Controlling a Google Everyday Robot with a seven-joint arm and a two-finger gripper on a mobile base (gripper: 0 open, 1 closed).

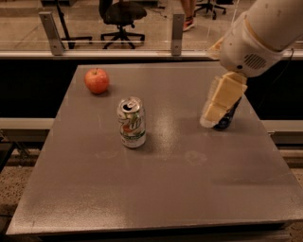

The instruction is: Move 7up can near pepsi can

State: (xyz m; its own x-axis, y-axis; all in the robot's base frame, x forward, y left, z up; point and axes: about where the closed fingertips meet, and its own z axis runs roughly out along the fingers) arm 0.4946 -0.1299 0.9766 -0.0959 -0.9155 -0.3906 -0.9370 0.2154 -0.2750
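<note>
The 7up can (pixel 131 122) stands upright near the middle of the grey table (pixel 161 189); it is white and silver with green lettering. The pepsi can (pixel 228 117), dark blue, stands at the right side of the table and is mostly hidden behind my gripper. My gripper (pixel 218 101), with pale yellow fingers, hangs from the white arm (pixel 258 33) at the upper right, in front of the pepsi can and well to the right of the 7up can. It holds nothing that I can see.
A red apple (pixel 97 80) lies at the table's far left. A glass barrier with metal posts (pixel 177 27) runs behind the table. An office chair (pixel 121 14) stands beyond it. The table's right edge is close to the pepsi can.
</note>
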